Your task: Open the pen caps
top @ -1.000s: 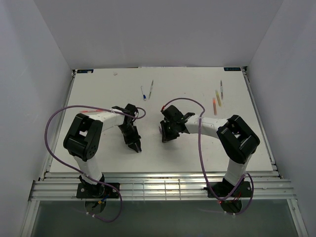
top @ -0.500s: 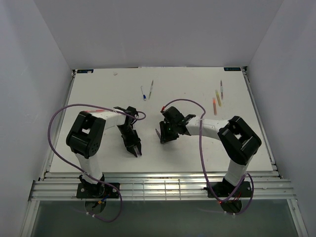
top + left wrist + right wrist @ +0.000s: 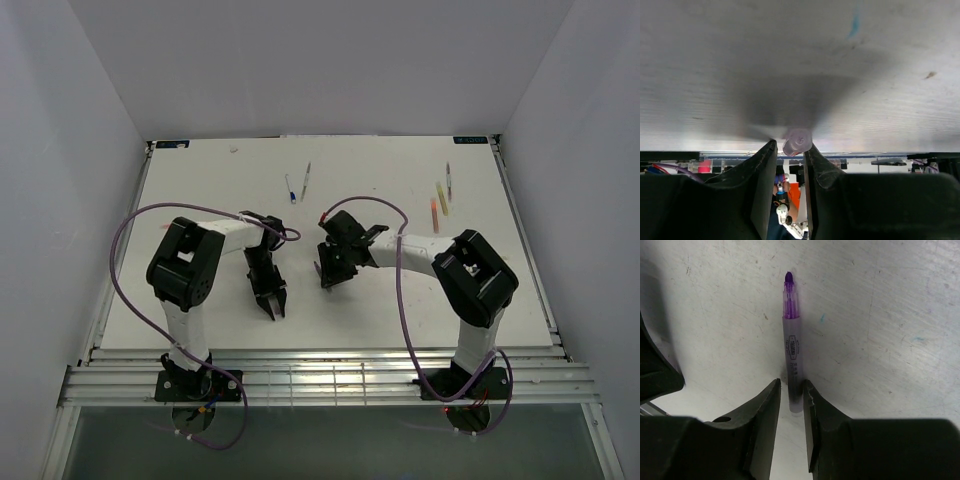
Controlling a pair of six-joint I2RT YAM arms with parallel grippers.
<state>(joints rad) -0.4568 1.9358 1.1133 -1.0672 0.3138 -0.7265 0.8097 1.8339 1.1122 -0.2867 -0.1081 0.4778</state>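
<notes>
Top external view, left side first: left end effector [image 3: 272, 304] low over the table [image 3: 200, 190], tips pointing toward the near edge. Against a second ago its elbow has swung inward and the tips sit a little nearer the arm bases. Left wrist view: fingers apart, a pale purple pen cap [image 3: 797, 141] sitting right at their tips against the table. The cap overlaps one fingertip, and a gap shows on the other side, so it does not look pinched. Mid-rear of the table: a blue-tipped pen [image 3: 291, 190] and a thin pale pen [image 3: 306, 178] lie just beside each other, same spots as before. Right end effector [image 3: 323, 277] is close beside the left one, not touching it; it has shifted slightly leftward since the earliest frame. Right wrist view: purple pen [image 3: 794, 355] lies flat, its purple tip bare and pointing away from the fingers. Its rear end sits between the fingers, which stand slightly apart around the barrel, with a sliver of table showing along one side. Right rear: three more pens [image 3: 440, 197] in a loose cluster, well apart from both arms and unmoved.
</notes>
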